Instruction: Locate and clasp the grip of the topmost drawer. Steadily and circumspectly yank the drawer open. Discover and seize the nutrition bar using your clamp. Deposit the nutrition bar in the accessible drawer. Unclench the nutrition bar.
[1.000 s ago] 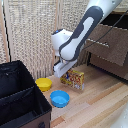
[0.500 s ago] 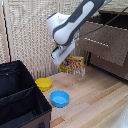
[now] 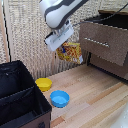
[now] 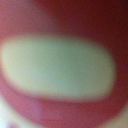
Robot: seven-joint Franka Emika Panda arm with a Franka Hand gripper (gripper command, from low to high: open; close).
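Carry step in hand, by judgement; top drawer (image 3: 106, 41) already pulled out of the cabinet (image 3: 116, 66), bar handle (image 3: 97, 42) facing out; packet not yet inside.

Nutrition bar (image 3: 70, 51) lifted clear of the wooden floor (image 3: 95, 95), hanging tilted under the white arm (image 3: 59, 11); sits at about 9 o'clock from the drawer front, near but apart from it, and at about 1 o'clock above the yellow bowl (image 3: 43, 83); well above the blue bowl (image 3: 60, 98).

Claw (image 3: 62, 43): fingers mostly hidden behind the wrist body and the packet's top edge; gap not readable; packet hanging free from it points to a closed grip on the upper edge, judged rather than seen; touching nothing else.

Wrist view: all blur, a pale oval on red, filling the picture; probably the packet's print pressed close to the lens; no finger detail to be had.

Next move, by judgement: travel toward 3 o'clock and somewhat up, clearing the drawer's front lip; then down into the open cavity; release only once over the inside; risk of the dangling lower end catching the front panel.

Black bin (image 3: 20, 97) at 7 o'clock, untouched.
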